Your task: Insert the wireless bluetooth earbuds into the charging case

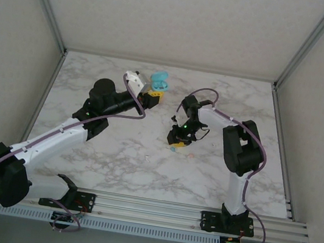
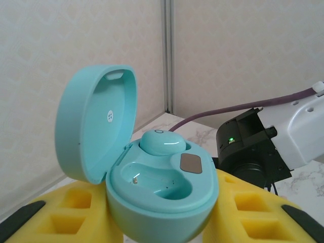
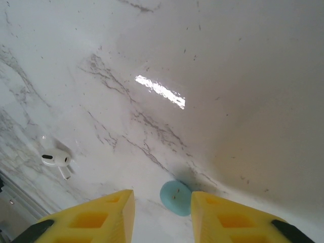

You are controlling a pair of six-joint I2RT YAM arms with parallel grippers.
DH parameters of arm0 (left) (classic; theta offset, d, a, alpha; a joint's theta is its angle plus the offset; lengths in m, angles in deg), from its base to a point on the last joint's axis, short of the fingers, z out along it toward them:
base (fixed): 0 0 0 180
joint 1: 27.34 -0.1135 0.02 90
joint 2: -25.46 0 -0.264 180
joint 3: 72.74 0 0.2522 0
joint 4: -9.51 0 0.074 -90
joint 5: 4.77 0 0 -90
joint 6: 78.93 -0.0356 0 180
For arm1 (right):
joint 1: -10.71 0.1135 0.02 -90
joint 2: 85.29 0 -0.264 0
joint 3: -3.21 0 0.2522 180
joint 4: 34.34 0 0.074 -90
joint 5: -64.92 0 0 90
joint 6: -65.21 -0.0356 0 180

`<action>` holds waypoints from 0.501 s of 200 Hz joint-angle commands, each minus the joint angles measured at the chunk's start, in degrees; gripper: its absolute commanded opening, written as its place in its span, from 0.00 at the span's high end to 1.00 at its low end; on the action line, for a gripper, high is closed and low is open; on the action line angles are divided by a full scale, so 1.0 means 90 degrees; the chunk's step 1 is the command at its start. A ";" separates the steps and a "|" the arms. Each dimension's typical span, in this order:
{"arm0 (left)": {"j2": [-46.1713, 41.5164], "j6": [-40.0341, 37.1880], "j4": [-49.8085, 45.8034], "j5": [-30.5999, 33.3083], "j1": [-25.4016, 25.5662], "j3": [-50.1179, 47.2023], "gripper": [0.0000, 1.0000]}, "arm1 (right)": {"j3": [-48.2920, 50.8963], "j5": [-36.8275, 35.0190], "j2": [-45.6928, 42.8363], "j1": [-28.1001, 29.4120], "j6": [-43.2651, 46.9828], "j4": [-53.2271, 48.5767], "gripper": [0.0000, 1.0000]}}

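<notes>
My left gripper point(image 2: 162, 223) is shut on the teal charging case point(image 2: 162, 192), its yellow fingers point(image 2: 66, 207) pressing on both sides. The lid stands open. One teal earbud point(image 2: 163, 143) sits in the far slot, and the near slot holds nothing. In the top view the case point(image 1: 159, 82) is held up at the back middle by the left gripper point(image 1: 153, 97). My right gripper point(image 3: 162, 200) is open, low over the table. A second teal earbud point(image 3: 176, 198) lies on the marble between its fingers, close to the right one. From above, this earbud point(image 1: 173, 150) lies just below the right gripper point(image 1: 178, 141).
A white stemmed earbud point(image 3: 55, 158) lies on the marble table point(image 3: 202, 76) to the left of the right gripper. A tiny pale pink piece point(image 1: 190, 154) rests right of the teal earbud. Frame posts and walls close in the table's sides and back.
</notes>
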 commanded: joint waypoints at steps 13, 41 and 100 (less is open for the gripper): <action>-0.0022 0.0033 0.0116 -0.0014 0.0010 0.0106 0.76 | -0.0156 -0.0468 -0.0230 0.0109 0.0090 -0.0247 0.65; -0.0079 0.0033 0.0128 0.0024 0.0011 0.0087 0.76 | -0.0418 -0.1023 -0.0035 0.0264 0.0438 -0.0453 0.65; -0.0396 -0.0014 0.0149 0.0283 0.0011 -0.0058 0.76 | -0.0887 -0.1671 0.0346 0.0666 0.1056 -0.0745 0.65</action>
